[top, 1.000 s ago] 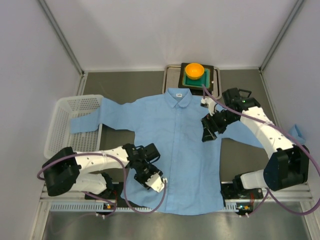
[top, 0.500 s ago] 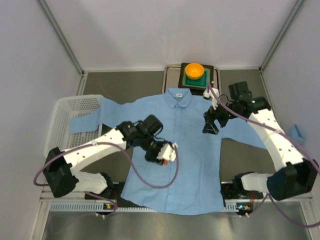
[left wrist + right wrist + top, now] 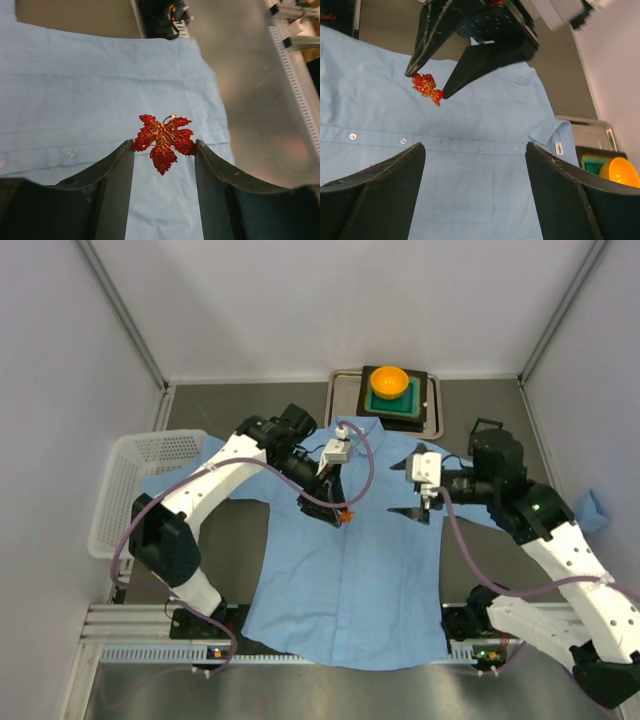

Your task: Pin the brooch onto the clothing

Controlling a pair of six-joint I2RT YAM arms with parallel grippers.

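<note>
The clothing is a light blue button-up shirt lying flat and face up, collar toward the far side. The brooch is a small glittery red leaf. My left gripper is shut on it and holds it well above the shirt's chest beside the button placket. In the left wrist view the brooch sits pinched between both fingertips, with its wire pin showing behind it. My right gripper hovers open over the other side of the chest. In the right wrist view its fingers stand wide apart, facing the brooch.
A white basket stands at the left, under one sleeve. An orange bowl rests on a green block on a metal tray behind the collar. A blue cloth lies at the right wall. The collar label shows.
My left arm has swung from the shirt's hem up to the chest, carrying the brooch. My right gripper has turned and come in over the right chest, facing the left one.
</note>
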